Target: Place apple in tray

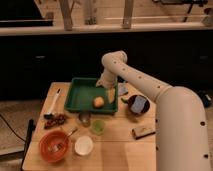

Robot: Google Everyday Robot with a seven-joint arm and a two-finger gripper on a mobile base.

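apple (99,102) orange-yellow | tray (80,95) green | gripper (111,96) (over tray) pale

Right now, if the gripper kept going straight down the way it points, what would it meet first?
Probably the tray floor, just right of the apple. The gripper hangs over the tray's right end; depth is unclear.

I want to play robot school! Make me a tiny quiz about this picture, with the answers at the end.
1. True or false: the apple lies inside the green tray.
2. Where is the gripper? A) over the orange bowl B) at the tray's right side, just beside the apple C) above the white cup
3. Fill in: the small green cup stands on the table, ______ the tray.

Key
1. True.
2. B.
3. Outside; it stands in front of the tray, nearer the camera.
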